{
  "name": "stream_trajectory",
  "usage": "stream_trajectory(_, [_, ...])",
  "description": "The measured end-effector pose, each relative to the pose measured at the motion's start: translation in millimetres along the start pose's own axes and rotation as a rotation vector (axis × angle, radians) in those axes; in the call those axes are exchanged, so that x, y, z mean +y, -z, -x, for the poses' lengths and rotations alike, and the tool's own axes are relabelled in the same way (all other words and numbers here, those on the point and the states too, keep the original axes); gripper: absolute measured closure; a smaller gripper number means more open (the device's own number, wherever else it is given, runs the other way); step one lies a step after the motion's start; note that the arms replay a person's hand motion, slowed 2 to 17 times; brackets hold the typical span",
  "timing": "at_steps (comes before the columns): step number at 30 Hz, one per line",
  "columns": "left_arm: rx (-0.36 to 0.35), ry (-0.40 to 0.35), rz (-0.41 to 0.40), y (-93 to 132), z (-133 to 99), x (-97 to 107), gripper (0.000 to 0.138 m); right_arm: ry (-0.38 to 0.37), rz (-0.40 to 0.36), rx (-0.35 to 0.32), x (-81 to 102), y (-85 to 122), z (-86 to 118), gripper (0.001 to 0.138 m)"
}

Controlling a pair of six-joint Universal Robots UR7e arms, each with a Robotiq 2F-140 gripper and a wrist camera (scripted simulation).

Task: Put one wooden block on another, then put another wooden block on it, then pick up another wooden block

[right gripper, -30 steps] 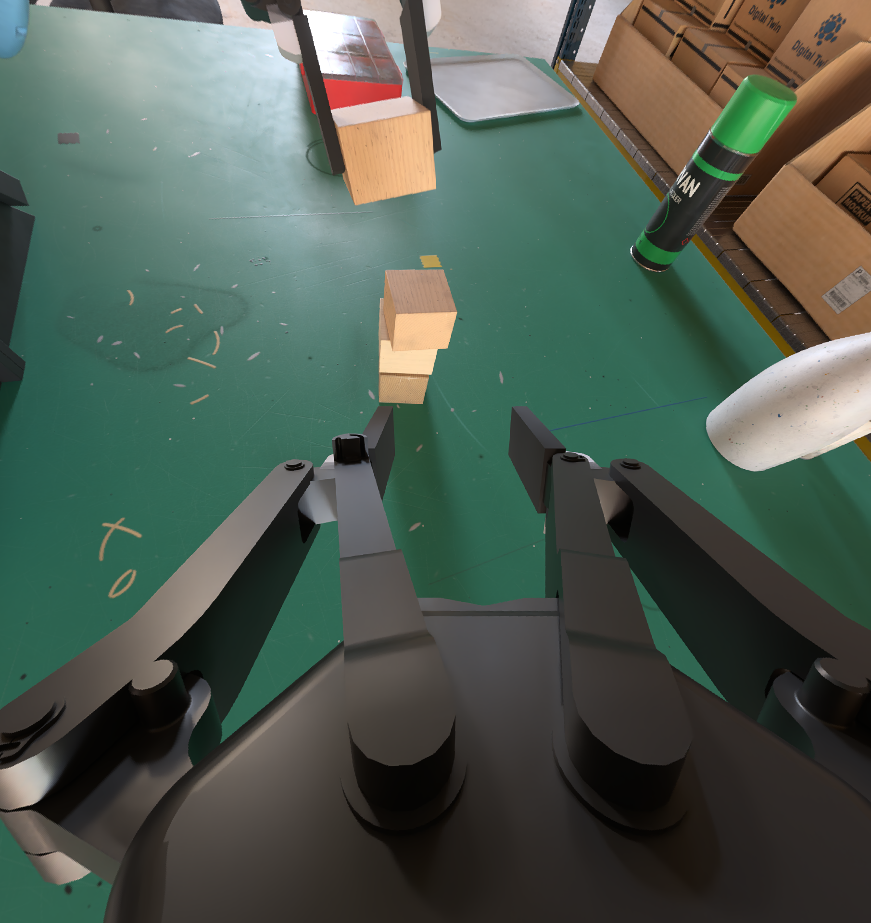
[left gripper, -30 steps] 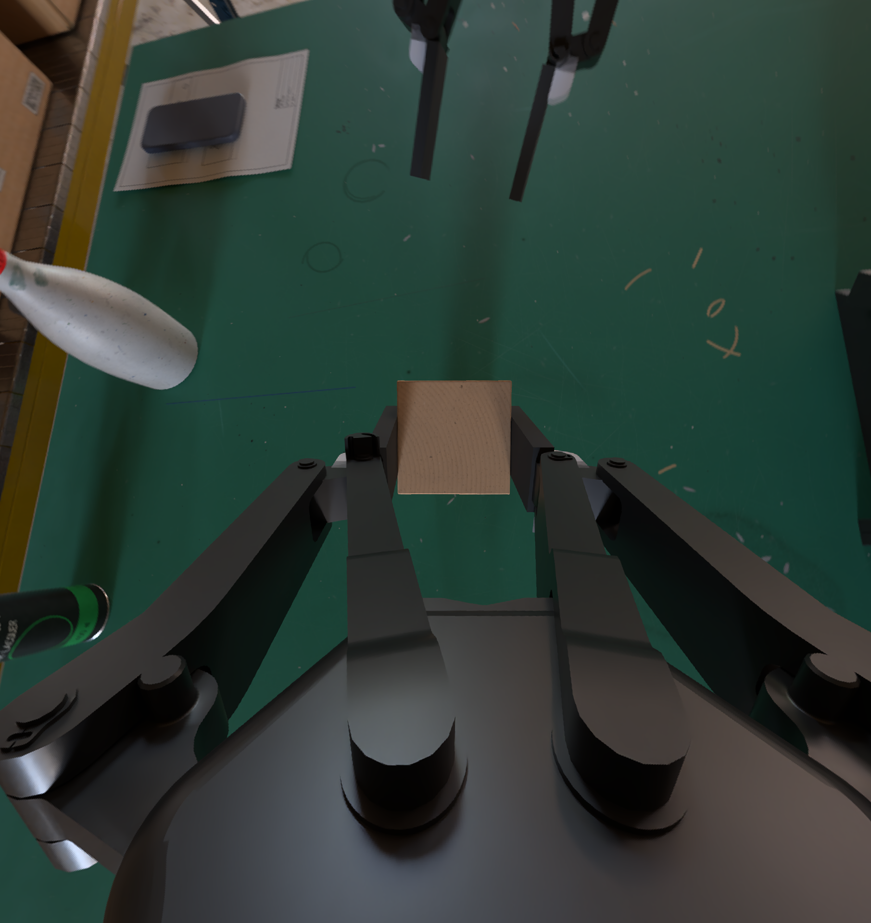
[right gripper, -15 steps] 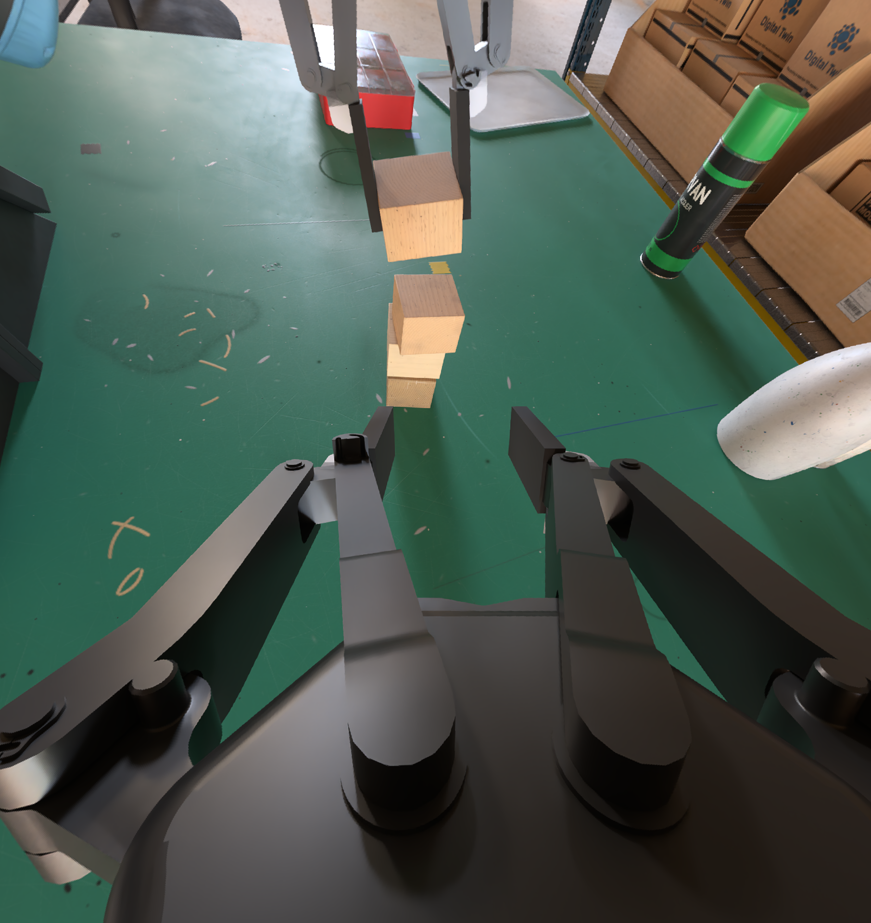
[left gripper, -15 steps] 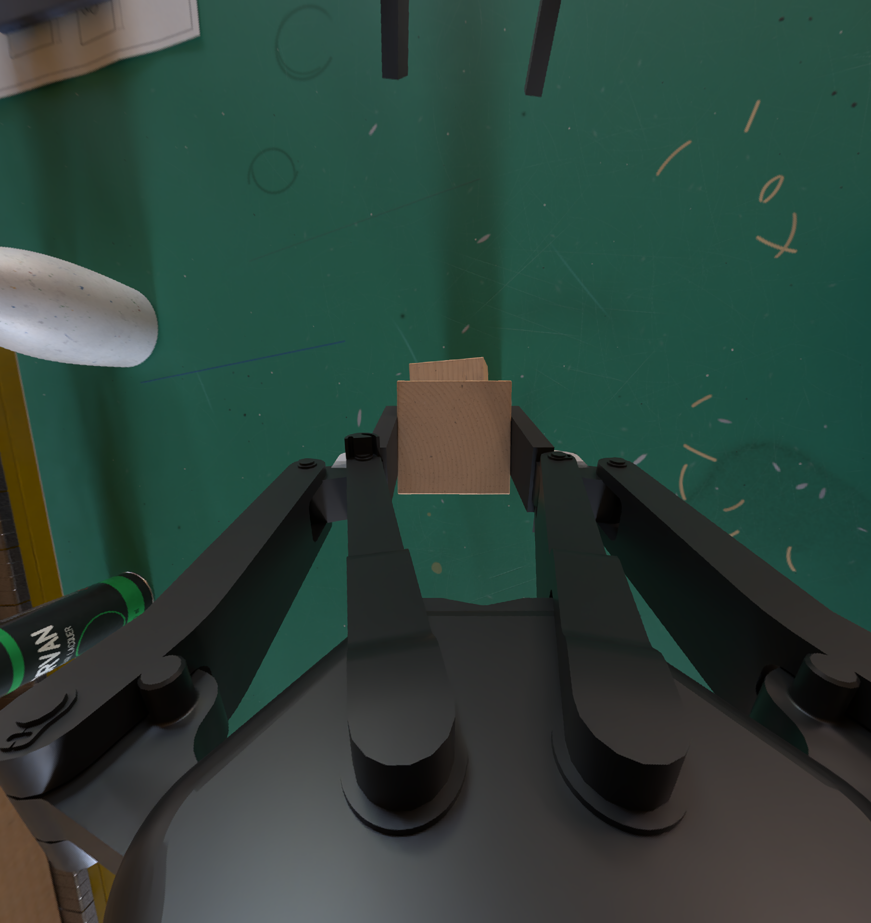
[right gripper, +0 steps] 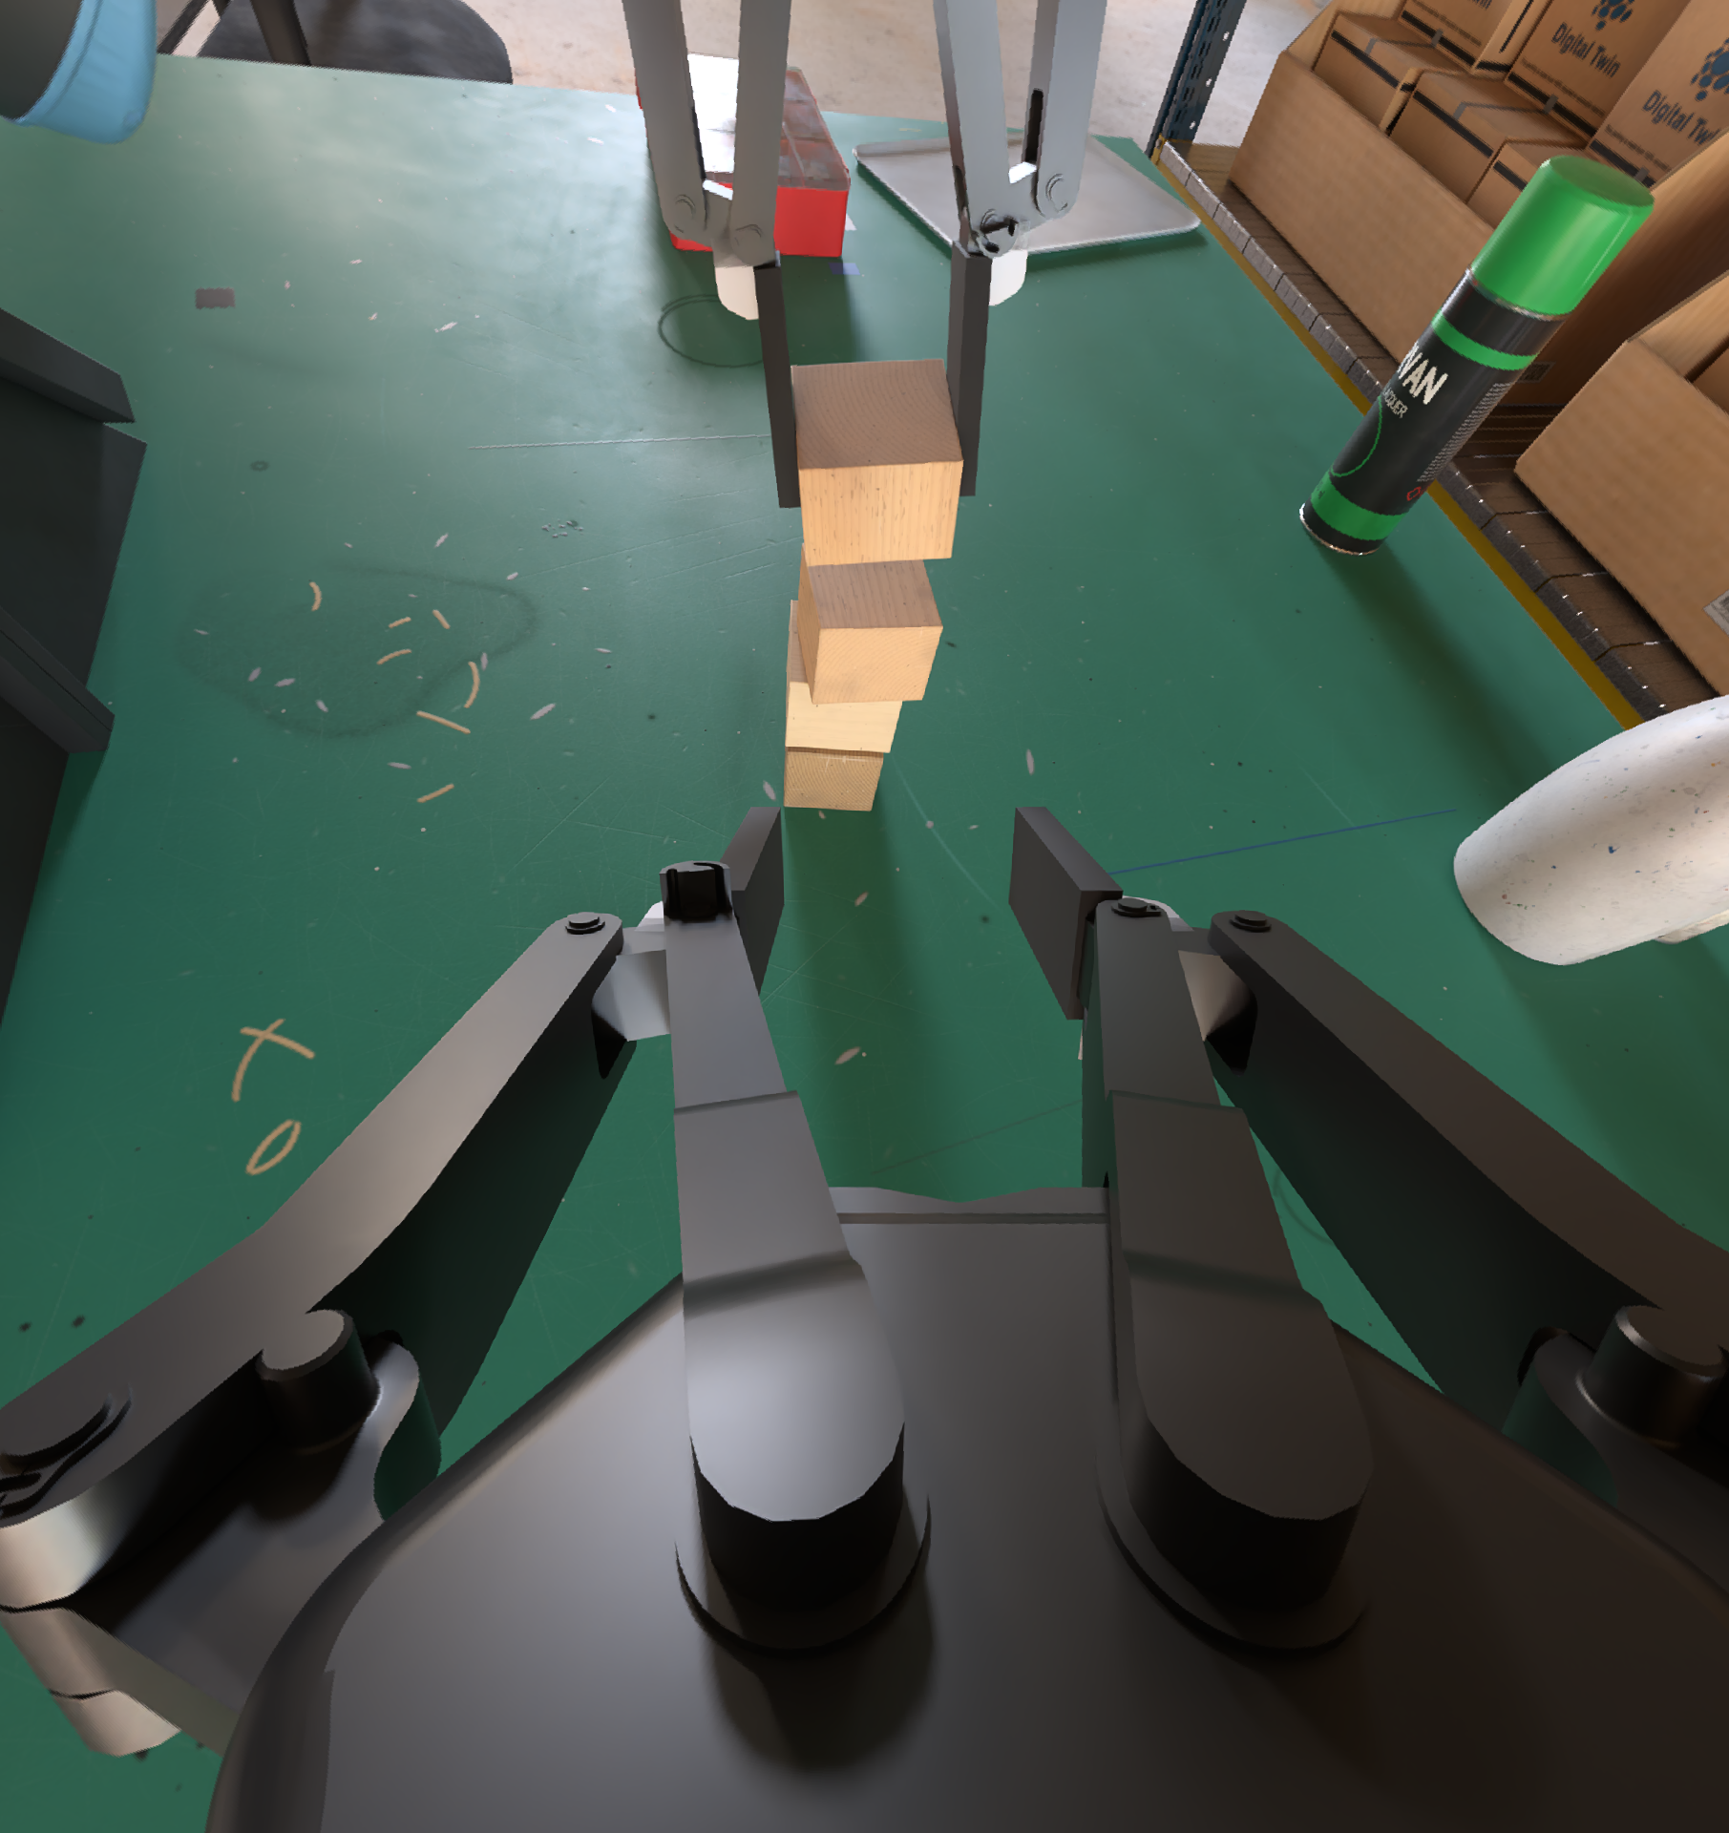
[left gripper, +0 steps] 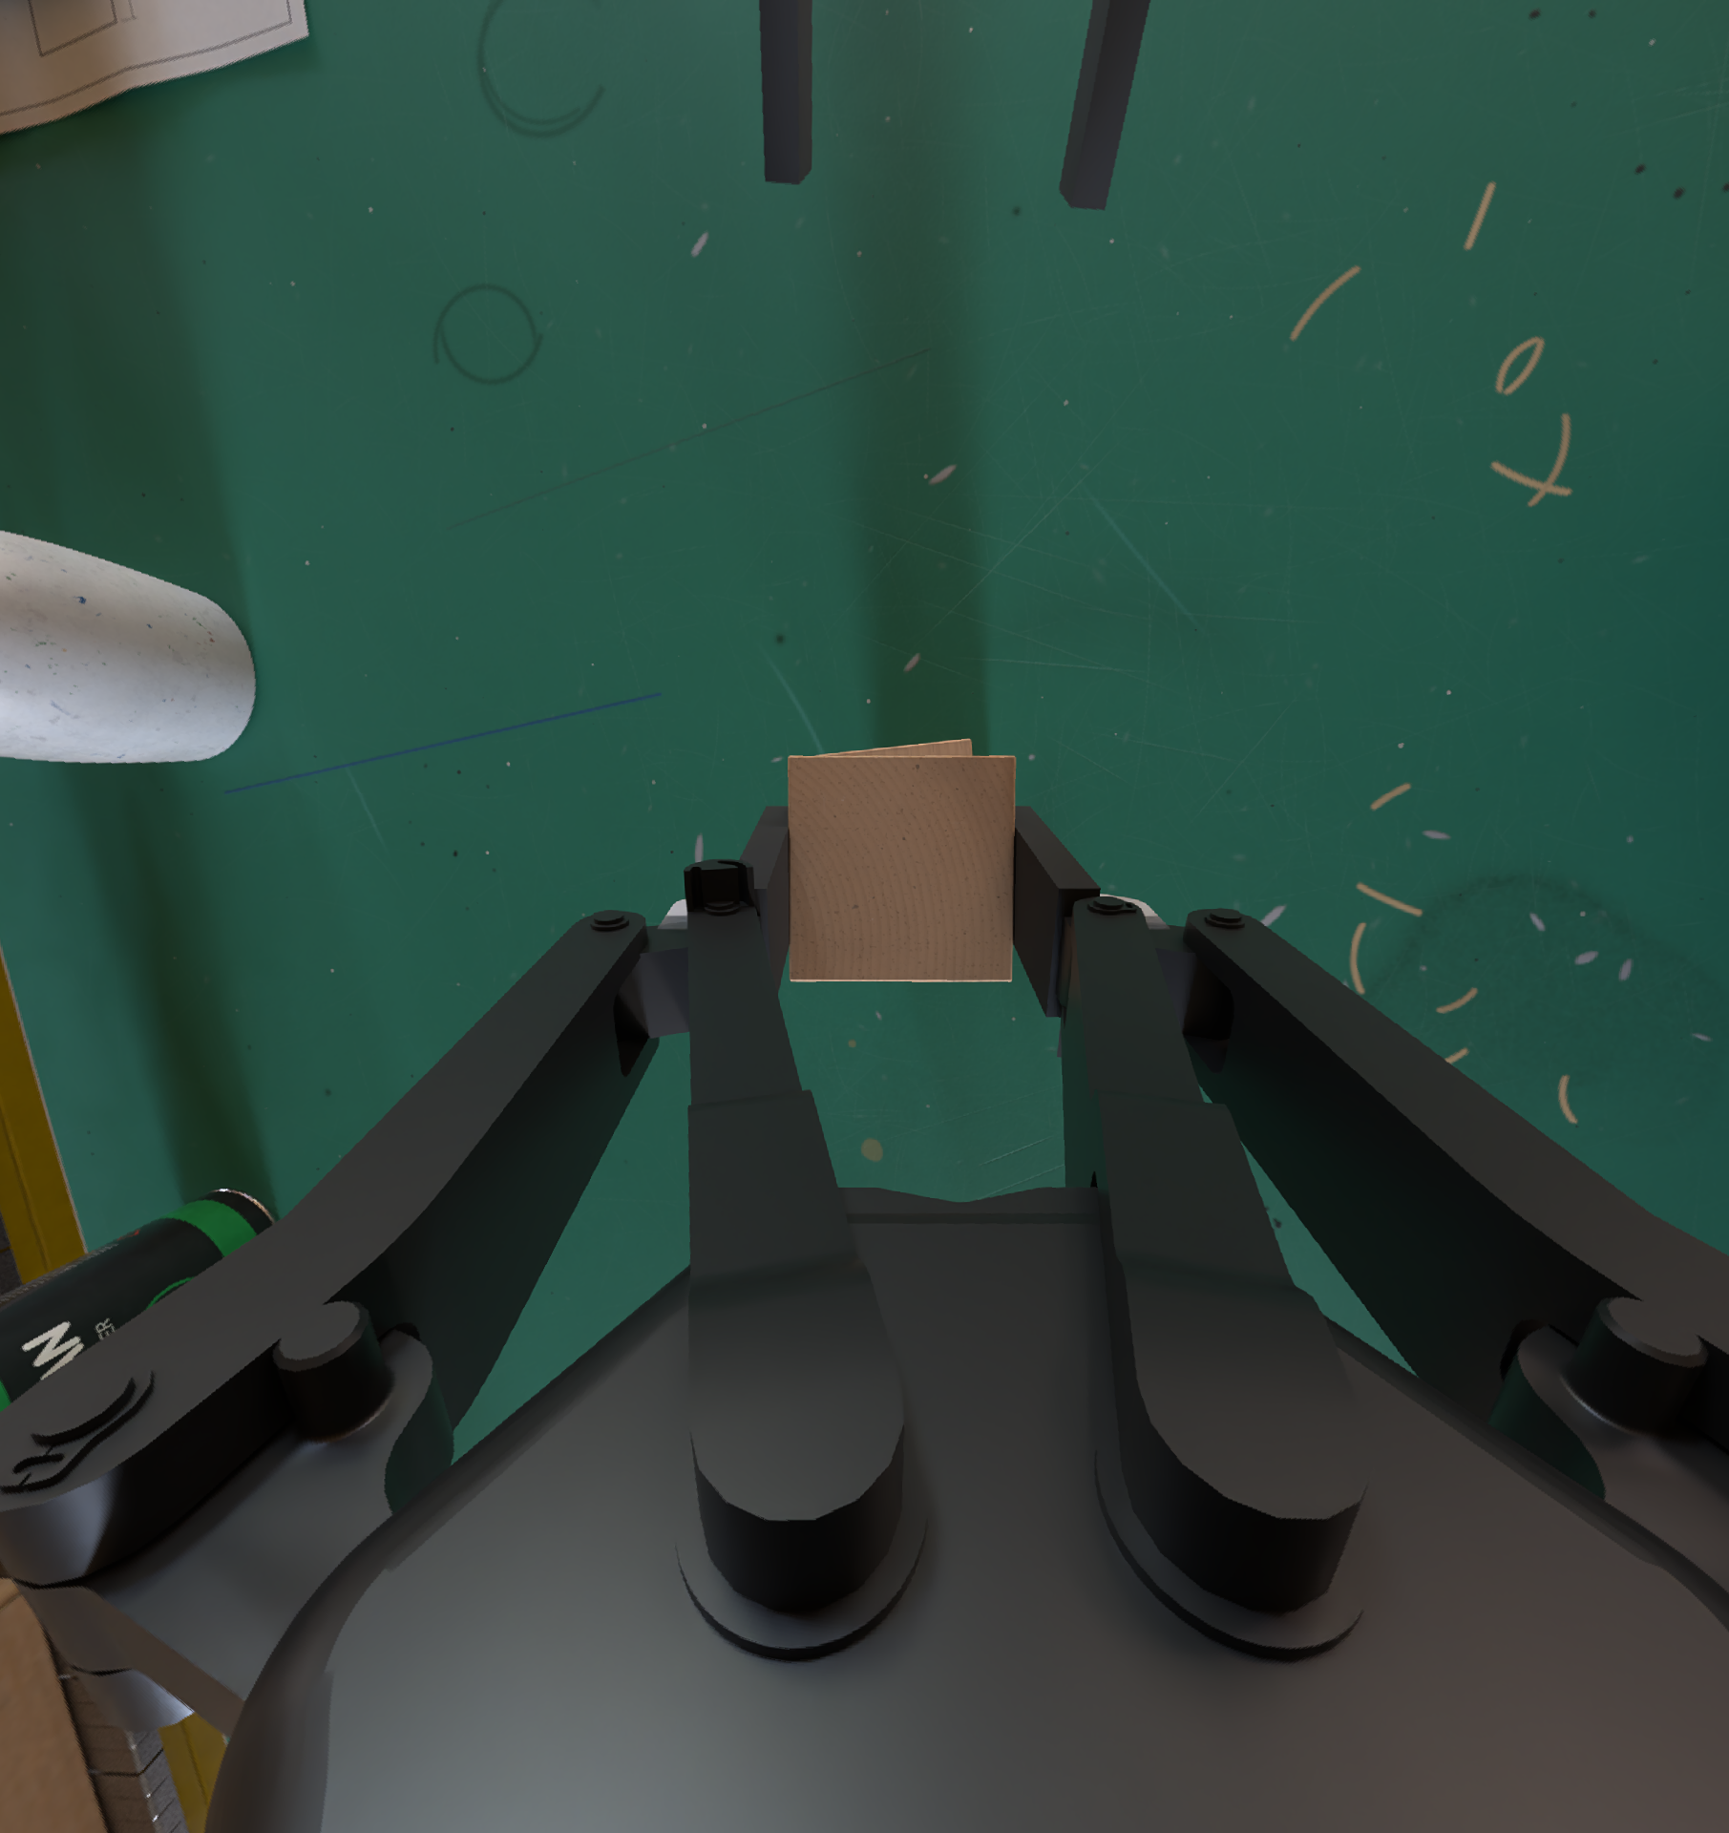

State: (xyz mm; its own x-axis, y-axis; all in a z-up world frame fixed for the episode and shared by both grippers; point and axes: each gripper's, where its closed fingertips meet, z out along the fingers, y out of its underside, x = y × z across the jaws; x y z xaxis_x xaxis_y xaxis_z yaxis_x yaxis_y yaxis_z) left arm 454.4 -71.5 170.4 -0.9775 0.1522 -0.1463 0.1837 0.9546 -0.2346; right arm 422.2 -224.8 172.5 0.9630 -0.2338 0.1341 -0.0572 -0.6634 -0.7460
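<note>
Three wooden blocks stand as a slightly crooked stack [right gripper: 865,635] on the green table [right gripper: 344,893]. My left gripper [left gripper: 900,883] is shut on a fourth wooden block [left gripper: 900,868], also seen in the right wrist view [right gripper: 875,461], held directly over the stack's top block. I cannot tell whether the two touch. In the left wrist view only a sliver of the stack [left gripper: 925,746] shows behind the held block. My right gripper [right gripper: 895,873] is open and empty, just in front of the stack's base. Its fingertips [left gripper: 786,99] hang at the top of the left wrist view.
A white spray bottle is to the right, and a green-capped spray can [right gripper: 1465,347] stands near the yellow table edge. Cardboard boxes [right gripper: 1634,198] sit beyond the edge. A red box [right gripper: 791,188] and a grey tray [right gripper: 1088,198] are at the back. A dark fixture [right gripper: 17,595] is at left.
My left gripper has carried its block toward the stack and down, from behind and above to right over the top block. The right gripper has stayed open in place.
</note>
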Motion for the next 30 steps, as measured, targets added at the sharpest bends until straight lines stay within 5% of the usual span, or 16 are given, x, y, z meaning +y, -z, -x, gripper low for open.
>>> stream_trajectory(30, [0.059, -0.092, -0.021, 0.6, -8.3, -3.4, 0.084, 0.004, -0.004, -0.026, -1.3, -6.6, 1.6, 0.079])
